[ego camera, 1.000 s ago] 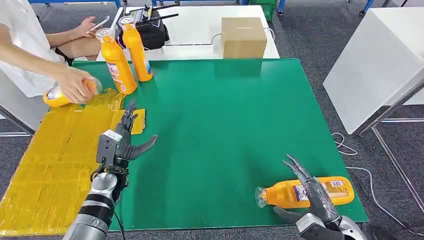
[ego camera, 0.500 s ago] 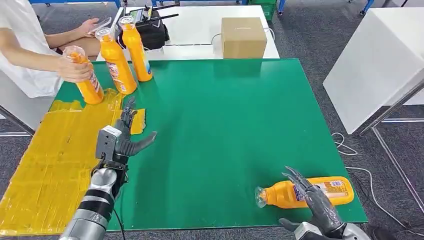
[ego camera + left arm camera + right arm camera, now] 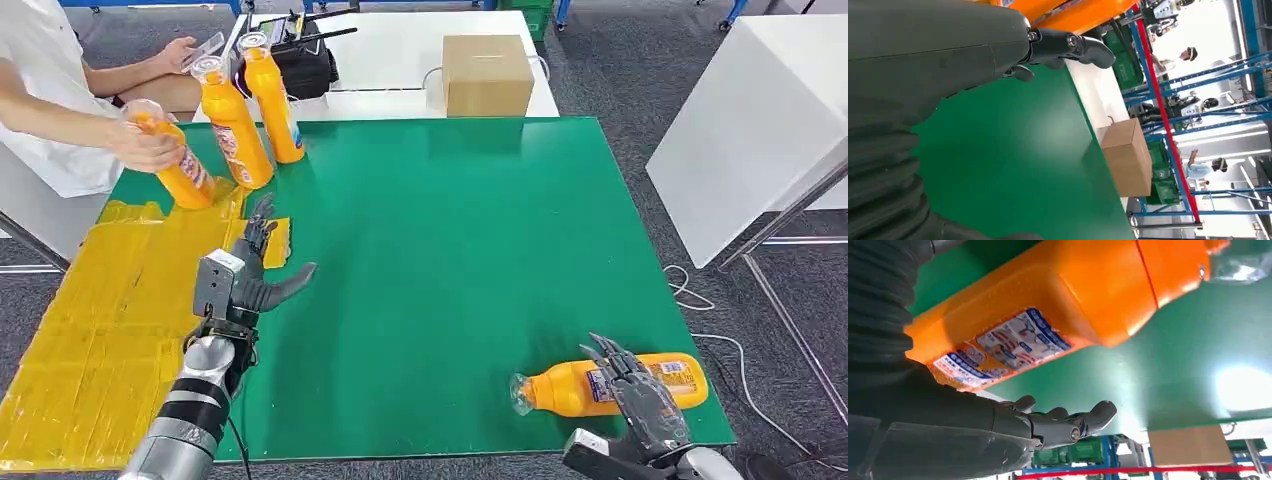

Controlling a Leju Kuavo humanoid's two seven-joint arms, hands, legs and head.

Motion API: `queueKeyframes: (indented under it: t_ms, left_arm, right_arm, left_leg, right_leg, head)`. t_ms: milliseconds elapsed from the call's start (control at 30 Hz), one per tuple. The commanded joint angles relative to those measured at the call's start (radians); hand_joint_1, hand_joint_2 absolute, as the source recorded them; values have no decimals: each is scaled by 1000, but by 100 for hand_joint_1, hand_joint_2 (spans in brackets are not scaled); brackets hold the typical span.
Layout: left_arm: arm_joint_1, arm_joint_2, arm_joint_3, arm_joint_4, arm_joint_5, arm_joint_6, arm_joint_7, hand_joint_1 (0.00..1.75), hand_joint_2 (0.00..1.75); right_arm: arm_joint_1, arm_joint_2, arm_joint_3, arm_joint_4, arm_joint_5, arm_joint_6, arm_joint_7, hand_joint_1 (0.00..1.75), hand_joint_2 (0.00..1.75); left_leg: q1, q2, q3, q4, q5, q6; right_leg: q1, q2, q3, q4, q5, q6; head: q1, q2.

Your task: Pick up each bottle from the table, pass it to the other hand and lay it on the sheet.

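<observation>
Hiding bottle (image 3: pixel 610 385) label: right hand (image 3: pixel 640 400)

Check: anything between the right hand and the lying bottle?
Nothing visible. The right hand hovers open right over the lying bottle near the table's front edge, with bare green surface around them.

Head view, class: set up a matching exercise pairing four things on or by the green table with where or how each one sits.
Things:
1. lying orange plastic bottle
2. brown cardboard box
3. crinkled yellow sheet
4. left robot hand

Places:
A. white table behind
B. open, over the sheet's edge
C. near right corner, on its side
D. covering the table's left part

Pairs: 1-C, 2-A, 3-D, 4-B
</observation>
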Motion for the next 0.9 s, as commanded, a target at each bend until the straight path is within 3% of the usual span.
queueKeyframes:
  t_ms: [33, 433, 533, 567, 900]
  left_arm:
    - [-27, -4, 9, 41, 2, -6, 18, 0, 175]
    - [-30, -10, 2, 45, 1, -15, 30, 0, 175]
    - [-30, -13, 2, 49, 1, -16, 32, 0, 175]
    - [-31, -13, 1, 51, 1, -16, 33, 0, 175]
    - [-55, -16, -6, 81, 1, -20, 35, 0, 175]
  right_arm:
    - [-78, 11, 23, 153, 70, -45, 53, 0, 175]
    - [-148, 38, 1, 254, 196, -87, 116, 0, 175]
    - [-175, 37, -17, 282, 216, -94, 128, 0, 175]
    - [-183, 36, -23, 290, 219, -94, 128, 0, 175]
    - [-246, -9, -44, 378, 224, -37, 130, 0, 175]
  left_leg:
    - [2, 2, 7, -2, -2, -1]
    - [1, 1, 3, -1, -1, -1]
    - [2, 3, 9, -2, -3, -2]
    - [1, 2, 4, -1, -1, -1]
    - [1, 0, 6, -1, -1, -1]
  right_leg:
    - [2, 1, 7, -3, -1, -1]
    - [1, 0, 3, -2, 0, -1]
    - [3, 1, 9, -4, -1, -2]
    - [1, 1, 3, -2, 0, -1]
    - [1, -1, 7, -2, -1, -1]
  head:
    - [0, 0]
    - [0, 0]
    - [0, 0]
    - [0, 0]
    - [0, 0]
